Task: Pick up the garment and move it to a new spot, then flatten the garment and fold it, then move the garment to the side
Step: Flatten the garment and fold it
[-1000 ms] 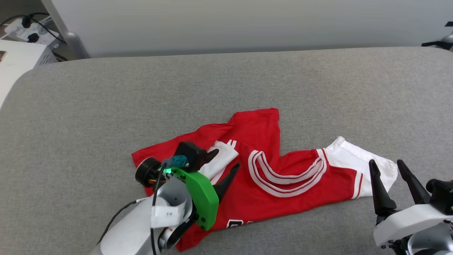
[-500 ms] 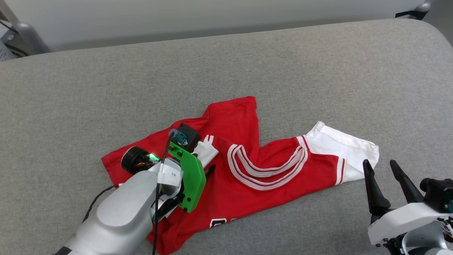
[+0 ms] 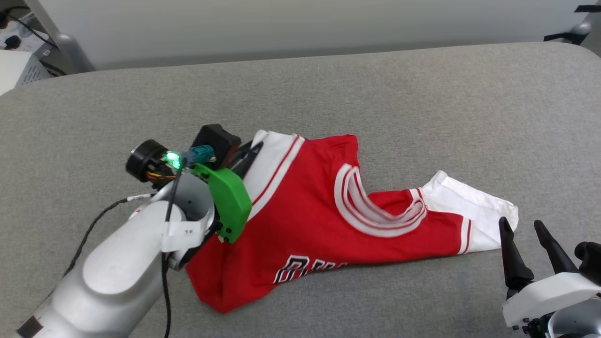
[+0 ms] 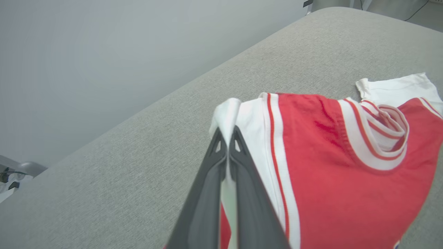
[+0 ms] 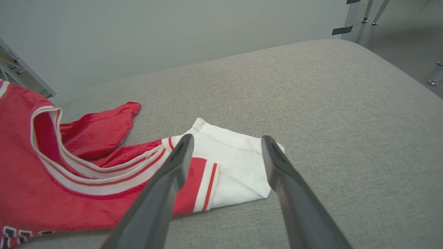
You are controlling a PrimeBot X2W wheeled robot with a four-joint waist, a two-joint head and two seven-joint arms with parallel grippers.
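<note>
You are in what reads as a robotics lab or test room. Your work surface is a broad flat surface covered in grey woven fabric (image 3: pixel 422 94), with rounded corners, set against a bare pale grey wall (image 3: pixel 281 23). Off its far left corner you can see a white metal equipment box with vent slots (image 3: pixel 21 70) and a slanted grey metal post (image 3: pixel 61 42). In your right wrist view, thin metal furniture legs (image 5: pixel 432 82) stand on a smooth grey floor (image 5: pixel 398 38).

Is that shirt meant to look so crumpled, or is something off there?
Only the shirt looks untidy: it lies twisted and bunched on the grey surface, neckline puckered, one white sleeve pinched up by the left gripper. No damage visible.
</note>
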